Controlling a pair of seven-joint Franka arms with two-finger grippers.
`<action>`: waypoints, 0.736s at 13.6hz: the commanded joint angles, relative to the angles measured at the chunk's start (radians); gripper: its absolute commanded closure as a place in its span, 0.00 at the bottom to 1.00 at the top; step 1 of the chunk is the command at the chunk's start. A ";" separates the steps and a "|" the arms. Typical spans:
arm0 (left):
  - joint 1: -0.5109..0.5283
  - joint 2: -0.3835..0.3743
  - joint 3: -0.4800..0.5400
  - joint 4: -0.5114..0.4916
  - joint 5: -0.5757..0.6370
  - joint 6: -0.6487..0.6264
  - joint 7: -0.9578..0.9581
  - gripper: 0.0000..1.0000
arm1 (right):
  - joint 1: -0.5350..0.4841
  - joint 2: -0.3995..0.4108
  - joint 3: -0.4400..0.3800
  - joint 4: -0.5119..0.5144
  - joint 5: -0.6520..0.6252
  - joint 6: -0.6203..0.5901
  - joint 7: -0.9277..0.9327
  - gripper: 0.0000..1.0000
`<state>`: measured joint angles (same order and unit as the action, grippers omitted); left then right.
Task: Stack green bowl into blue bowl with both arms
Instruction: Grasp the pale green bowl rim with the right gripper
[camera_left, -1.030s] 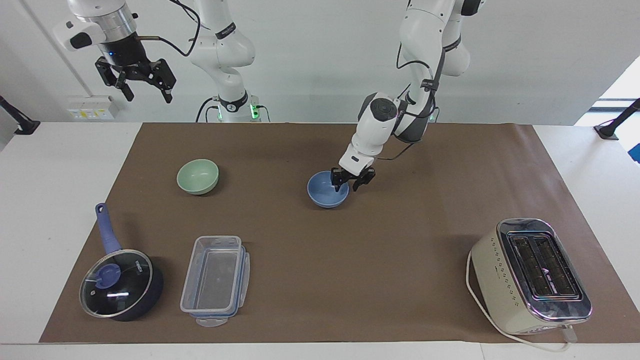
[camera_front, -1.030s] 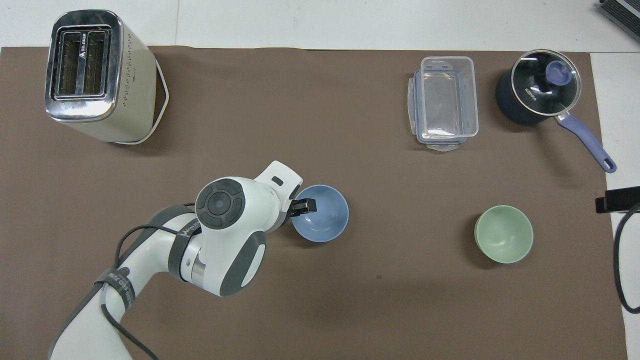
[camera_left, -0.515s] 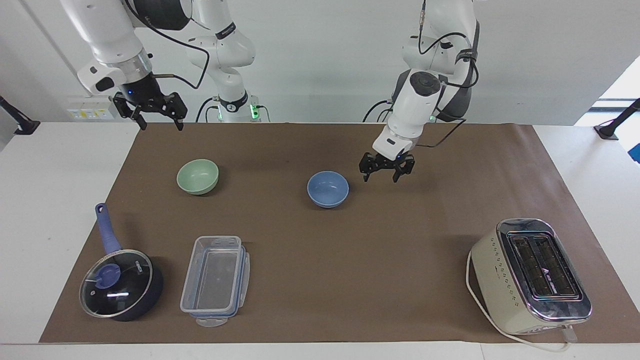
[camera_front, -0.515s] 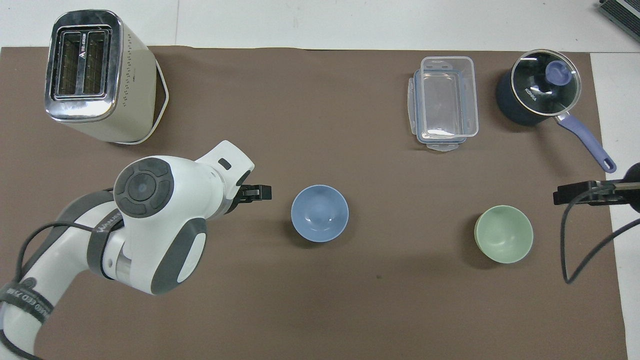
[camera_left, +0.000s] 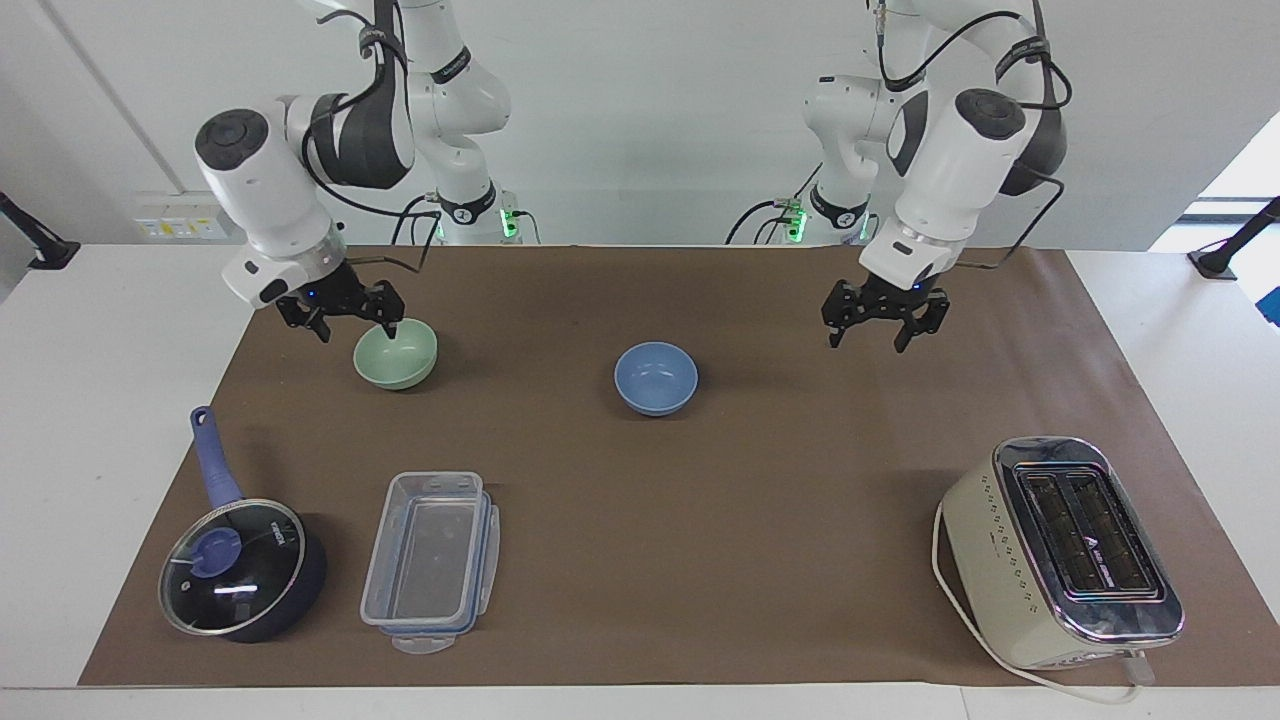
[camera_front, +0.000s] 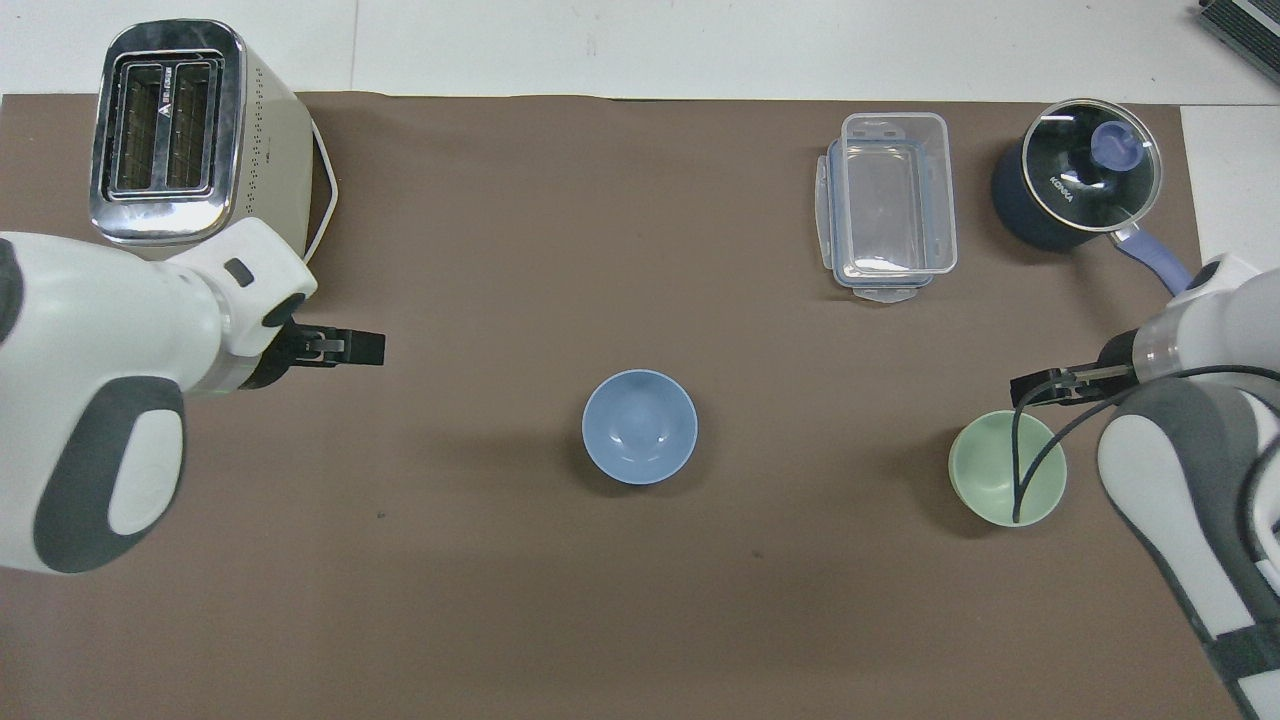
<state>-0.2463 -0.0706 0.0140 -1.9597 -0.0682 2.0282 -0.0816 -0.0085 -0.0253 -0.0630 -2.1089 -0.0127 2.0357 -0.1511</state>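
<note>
While our right gripper (camera_left: 343, 318) drops open-fingered onto the small pale mint-green bowl (camera_left: 396, 352), one finger past its rim, we judge the grasp next. Small periwinkle-blue bowl (camera_left: 656, 377) waits mid-mat, at the green one's three o'clock in the facing view. Left gripper (camera_left: 880, 322) is open, empty, still moving away. Clear plastic box (camera_left: 432, 560) lies off the path

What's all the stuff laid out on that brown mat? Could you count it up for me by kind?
Bowls: 2, the green bowl and the blue bowl
Saucepan with glass lid: 1
Clear plastic container: 1
Toaster: 1
Total: 5 things on the mat
</note>
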 joint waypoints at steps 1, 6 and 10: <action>0.088 0.017 -0.012 0.138 0.016 -0.124 0.084 0.00 | -0.042 0.004 0.002 -0.113 0.008 0.118 -0.106 0.00; 0.185 0.015 -0.009 0.332 0.021 -0.327 0.190 0.00 | -0.111 0.031 0.002 -0.201 0.010 0.212 -0.261 0.00; 0.194 0.050 -0.011 0.444 0.067 -0.482 0.195 0.00 | -0.122 0.028 0.000 -0.243 0.008 0.228 -0.285 0.00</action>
<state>-0.0678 -0.0647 0.0160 -1.5906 -0.0304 1.6166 0.0981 -0.1133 0.0136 -0.0662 -2.3196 -0.0127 2.2278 -0.4019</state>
